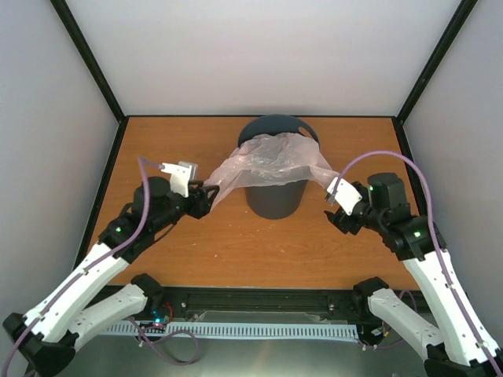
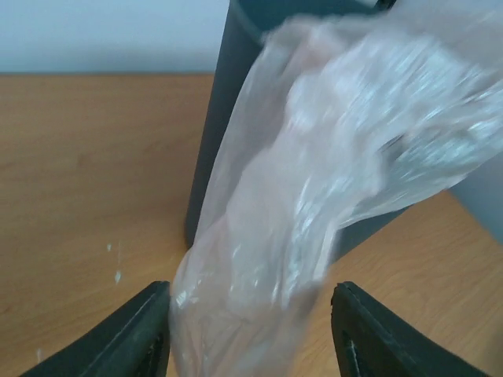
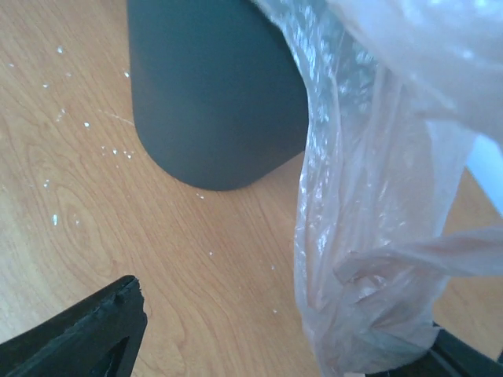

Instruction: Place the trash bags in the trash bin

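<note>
The dark grey trash bin stands upright at the table's middle back. The pale-pink translucent trash bag lies draped over its rim and front, with its ends stretched out toward both grippers. My left gripper is left of the bin. In the left wrist view its jaws stand wide apart around a bunched end of the bag, with the bin behind. My right gripper is right of the bin. Its jaws are wide open, and the bag hangs against the right finger, beside the bin.
The wooden table is enclosed by pale walls on the left, back and right, with black corner posts. Small white specks dot the wood near the bin's base. The arm bases sit at the near edge.
</note>
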Tool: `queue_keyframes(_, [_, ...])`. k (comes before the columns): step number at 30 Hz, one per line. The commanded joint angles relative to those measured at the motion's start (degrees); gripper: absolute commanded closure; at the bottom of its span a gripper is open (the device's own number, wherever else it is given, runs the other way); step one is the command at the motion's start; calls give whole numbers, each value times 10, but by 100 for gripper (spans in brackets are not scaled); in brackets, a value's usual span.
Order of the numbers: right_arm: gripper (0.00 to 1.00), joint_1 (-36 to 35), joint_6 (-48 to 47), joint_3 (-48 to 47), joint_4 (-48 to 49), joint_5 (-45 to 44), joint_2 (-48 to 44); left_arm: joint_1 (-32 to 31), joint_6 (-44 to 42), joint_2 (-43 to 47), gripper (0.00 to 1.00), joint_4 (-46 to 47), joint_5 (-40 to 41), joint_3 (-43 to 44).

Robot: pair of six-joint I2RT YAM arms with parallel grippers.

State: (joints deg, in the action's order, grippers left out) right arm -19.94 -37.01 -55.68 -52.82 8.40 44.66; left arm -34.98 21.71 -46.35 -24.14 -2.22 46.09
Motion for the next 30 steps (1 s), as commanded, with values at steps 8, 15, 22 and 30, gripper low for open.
queue_keyframes(8, [11, 2, 44, -168, -115, 3, -27, 3, -65, 33, 33, -27, 1, 95])
queue_keyframes(15, [6, 2, 18, -247, -184, 92, -16, 2, -98, 12, 30, 12, -71, 84])
queue_keyframes(22, [7, 2, 29, -287, -155, 103, 23, 2, -127, -34, 32, 0, -68, 102])
queue_keyframes(30, [14, 1, -2, -239, -117, 88, 80, 0, -161, -55, 36, -15, -47, 123])
